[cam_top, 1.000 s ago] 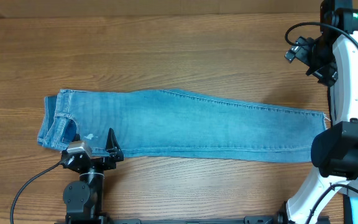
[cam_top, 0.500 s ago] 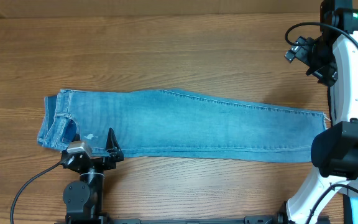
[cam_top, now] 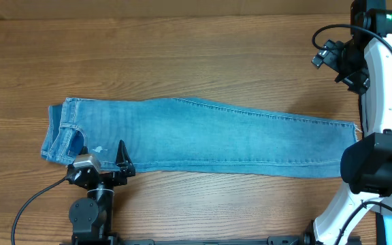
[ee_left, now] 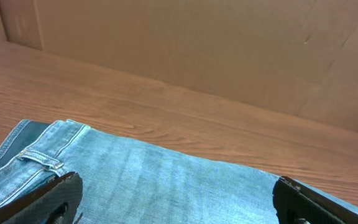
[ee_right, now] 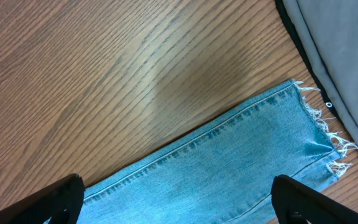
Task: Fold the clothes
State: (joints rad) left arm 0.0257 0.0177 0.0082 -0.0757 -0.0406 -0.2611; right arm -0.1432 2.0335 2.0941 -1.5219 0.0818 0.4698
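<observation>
The clothes are one pair of light blue jeans (cam_top: 203, 136), lying flat across the wooden table and doubled lengthwise. The waist (cam_top: 60, 129) is at the left and the frayed hem (cam_top: 354, 139) at the right. A small white mark (cam_top: 98, 150) shows near the waist. My left gripper (cam_top: 104, 158) sits at the near edge of the waist end; in the left wrist view it (ee_left: 177, 183) stands open well above the denim (ee_left: 166, 174). My right gripper (ee_right: 179, 186) is open over the hem end (ee_right: 316, 134), with nothing between its fingers.
A cardboard wall (ee_left: 197, 43) closes the far side of the table. Grey fabric (ee_right: 347, 62) with a black edge (ee_right: 291, 37) lies just beyond the hem. The right arm's white links (cam_top: 386, 82) stand along the right edge, and a cable (cam_top: 33, 204) runs from the left arm.
</observation>
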